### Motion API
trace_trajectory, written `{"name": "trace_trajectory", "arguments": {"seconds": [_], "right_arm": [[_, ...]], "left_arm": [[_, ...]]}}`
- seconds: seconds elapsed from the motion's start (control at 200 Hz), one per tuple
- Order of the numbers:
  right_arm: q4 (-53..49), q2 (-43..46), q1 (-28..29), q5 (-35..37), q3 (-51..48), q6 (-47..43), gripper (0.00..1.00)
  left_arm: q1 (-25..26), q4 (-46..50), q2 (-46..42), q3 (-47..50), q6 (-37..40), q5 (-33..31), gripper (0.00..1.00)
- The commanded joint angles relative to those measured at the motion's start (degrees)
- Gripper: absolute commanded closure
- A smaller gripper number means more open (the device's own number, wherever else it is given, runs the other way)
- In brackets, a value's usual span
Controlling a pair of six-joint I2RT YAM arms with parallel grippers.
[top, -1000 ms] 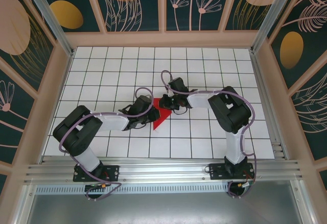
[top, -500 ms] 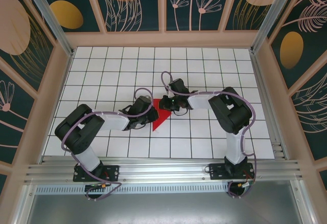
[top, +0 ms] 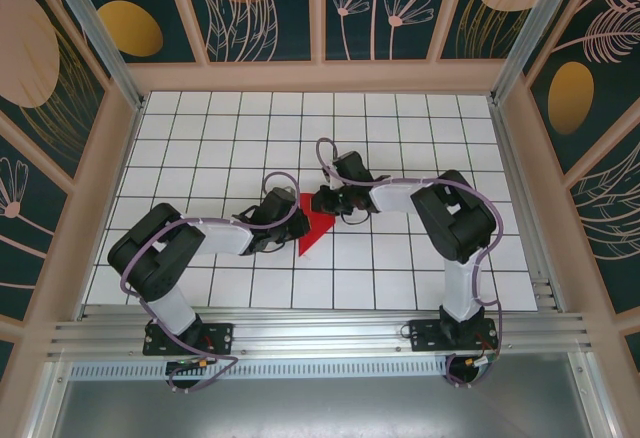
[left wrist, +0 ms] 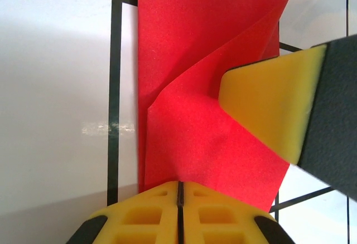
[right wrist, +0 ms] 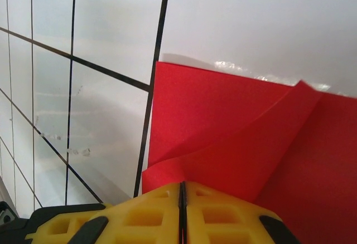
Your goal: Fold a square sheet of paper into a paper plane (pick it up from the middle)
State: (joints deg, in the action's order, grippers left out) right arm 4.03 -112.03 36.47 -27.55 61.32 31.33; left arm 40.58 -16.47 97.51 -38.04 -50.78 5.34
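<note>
At the middle of the table (top: 400,278), my left gripper (left wrist: 179,188) has pinched shut on the square sheet of paper (top: 313,233); my right gripper (right wrist: 181,191) is over the paper, crowding the raised fold.

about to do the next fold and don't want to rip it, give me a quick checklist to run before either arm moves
1. Left gripper has hold of the red paper, jaws closed on its edge: ok.
2. Right gripper has hold of the paper: not ok; its fingertips are over the flap, not closed on an edge.
3. Paper lying flat: not ok; in the left wrist view a flap curls up off the table.
4. Paper well inside the tiled table, away from its edges: ok.
5. Folded edges lined up: cannot tell; from above the arms cover part of the paper.
</note>
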Motion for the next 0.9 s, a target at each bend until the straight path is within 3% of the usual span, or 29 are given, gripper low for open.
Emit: {"name": "trace_trajectory", "arguments": {"seconds": [0.0,0.896], "right_arm": [[-0.7,-1.6,0.2,-0.4,0.0,-1.7,0.9],[-5.0,-11.1,-11.7,4.8,14.6,-2.4,0.91]], "left_arm": [[-0.3,7.1,3.4,1.5,1.8,-0.4,0.9],[-0.3,8.5,5.3,4.3,4.4,2.8,0.9]]}}
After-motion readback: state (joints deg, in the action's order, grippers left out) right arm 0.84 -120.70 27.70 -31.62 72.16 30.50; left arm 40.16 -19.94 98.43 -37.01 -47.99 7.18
